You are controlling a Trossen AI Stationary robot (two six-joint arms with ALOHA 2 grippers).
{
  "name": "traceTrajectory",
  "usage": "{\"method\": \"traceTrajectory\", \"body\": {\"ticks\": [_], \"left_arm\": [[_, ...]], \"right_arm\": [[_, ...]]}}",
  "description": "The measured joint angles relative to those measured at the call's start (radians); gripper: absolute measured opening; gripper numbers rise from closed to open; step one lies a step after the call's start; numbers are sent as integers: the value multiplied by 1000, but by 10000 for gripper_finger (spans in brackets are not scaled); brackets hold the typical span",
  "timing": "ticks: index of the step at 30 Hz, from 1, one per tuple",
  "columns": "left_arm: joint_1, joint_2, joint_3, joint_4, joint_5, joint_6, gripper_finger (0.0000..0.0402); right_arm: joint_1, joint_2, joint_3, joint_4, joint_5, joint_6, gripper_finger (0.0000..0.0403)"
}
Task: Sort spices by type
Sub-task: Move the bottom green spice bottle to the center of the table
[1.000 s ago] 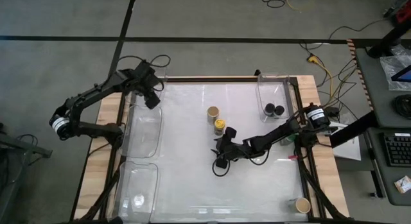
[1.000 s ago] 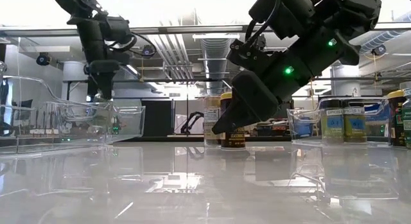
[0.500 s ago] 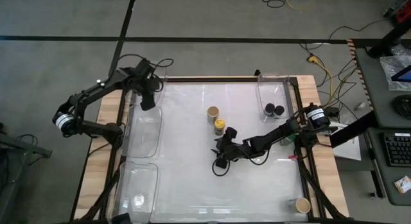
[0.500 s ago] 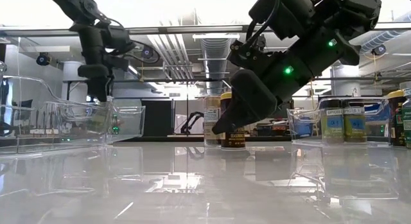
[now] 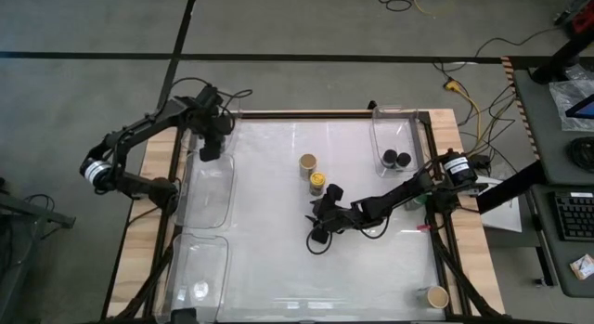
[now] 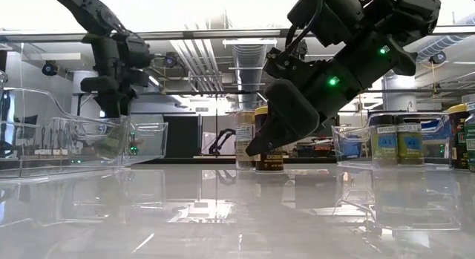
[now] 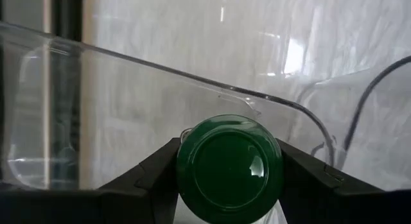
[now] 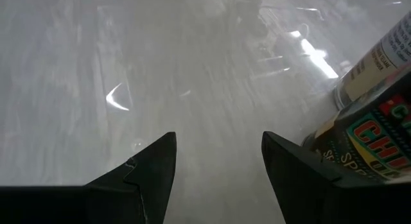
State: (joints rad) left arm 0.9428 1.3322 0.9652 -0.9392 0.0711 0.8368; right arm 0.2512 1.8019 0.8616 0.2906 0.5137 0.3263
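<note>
A spice jar with a green lid (image 7: pixel 229 167) sits between the fingers of my left gripper (image 5: pixel 210 148), which points down over the far end of the left clear bin (image 5: pixel 223 199). My right gripper (image 5: pixel 320 229) stands open near the table's middle, low and slanting down, with nothing between its fingers. Just beyond it stand a tan-lidded jar (image 5: pixel 308 162) and a yellow-lidded jar (image 5: pixel 317 182), upright on the table. Two black-lidded jars (image 5: pixel 396 158) stand in the far right bin (image 5: pixel 379 138). My left gripper pinches the green-lidded jar between its two fingers (image 7: pixel 157 176), one on each opposite side at the lid's rim (image 7: pixel 182 161). The fingers come from above, pointing down. The jar is upright with its lid toward the wrist. The lid hides its body and bottom.
A second clear bin (image 5: pixel 200 273) lies at the near left. A tan-lidded jar (image 5: pixel 437 296) stands at the table's near right corner. In the right wrist view the yellow-lidded jar (image 8: pixel 363 144) stands close to one finger. Bare table lies between the bins.
My left gripper has rolled about its own pointing line and sunk a little over the left bin's far end, carrying the green-lidded jar with it. My right gripper has kept still.
</note>
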Motion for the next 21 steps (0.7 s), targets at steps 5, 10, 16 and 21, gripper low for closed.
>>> {"method": "traceTrajectory", "body": {"ticks": [5, 10, 16, 21], "left_arm": [[5, 13, -1, 9, 1, 12, 190], [11, 11, -23, 40, 1, 23, 190], [14, -9, -34, 72, 0, 24, 190], [30, -42, -41, 75, 0, 21, 190]], "right_arm": [[0, 0, 0, 1, 0, 16, 219], [0, 0, 0, 1, 0, 15, 219], [2, 0, 0, 1, -1, 23, 219], [2, 0, 0, 1, -1, 23, 219]]}}
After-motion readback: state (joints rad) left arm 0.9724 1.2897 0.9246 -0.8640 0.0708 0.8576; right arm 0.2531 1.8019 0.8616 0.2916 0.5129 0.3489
